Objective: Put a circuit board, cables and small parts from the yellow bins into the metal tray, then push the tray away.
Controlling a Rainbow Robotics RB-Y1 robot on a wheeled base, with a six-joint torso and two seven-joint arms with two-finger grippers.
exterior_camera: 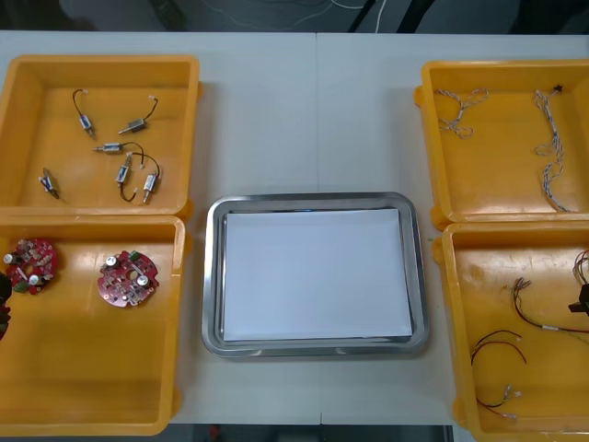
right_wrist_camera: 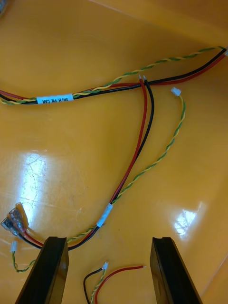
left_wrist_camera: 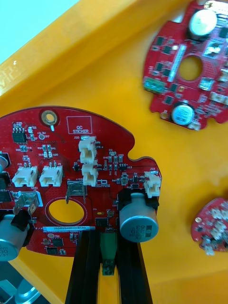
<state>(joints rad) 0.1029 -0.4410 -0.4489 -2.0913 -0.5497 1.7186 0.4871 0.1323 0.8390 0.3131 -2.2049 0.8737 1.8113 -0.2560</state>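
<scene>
The left gripper, at nine o'clock of the metal tray, pinches a circuit board only by its rim; it could slip. The right gripper hangs open above cables.

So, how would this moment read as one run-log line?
left gripper: shut on board, near left bin | right gripper: open over cables, near right bin | tray: nothing in it yet
</scene>
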